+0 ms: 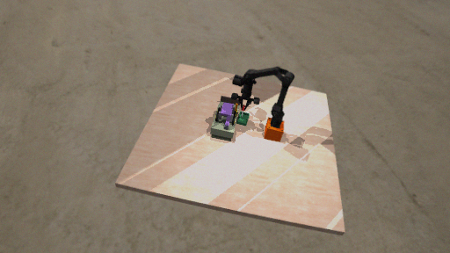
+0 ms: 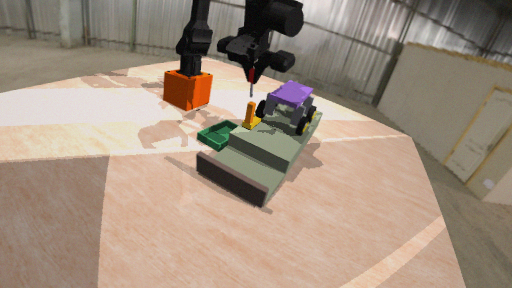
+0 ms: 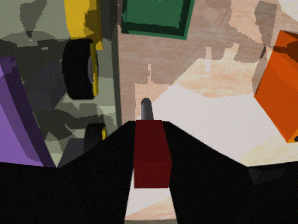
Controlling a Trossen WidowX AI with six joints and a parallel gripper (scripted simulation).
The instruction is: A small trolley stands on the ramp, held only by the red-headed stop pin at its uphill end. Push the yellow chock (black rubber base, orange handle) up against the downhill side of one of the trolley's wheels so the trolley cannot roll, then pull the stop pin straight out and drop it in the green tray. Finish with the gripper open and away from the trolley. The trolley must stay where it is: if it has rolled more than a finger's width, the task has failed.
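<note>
My gripper (image 2: 251, 75) (image 3: 148, 128) (image 1: 243, 105) is shut on the red-headed stop pin (image 2: 251, 76) (image 3: 152, 156). The pin's grey shaft points down. It hangs in the air beside the ramp (image 2: 270, 145) (image 1: 222, 128), just above the chock's orange handle in the exterior view. The purple-topped trolley (image 2: 290, 95) (image 1: 226, 110) (image 3: 16, 116) stands on the upper ramp. The yellow chock (image 2: 251, 121) (image 3: 80, 10) sits against the downhill side of a black wheel (image 2: 260, 108) (image 3: 80, 68).
The arm's orange base (image 2: 187, 89) (image 1: 273, 129) (image 3: 282, 90) stands behind the tray. A dark stop bar (image 2: 230, 177) closes the ramp's low end. Everything rests on a wooden board (image 1: 228, 176).
</note>
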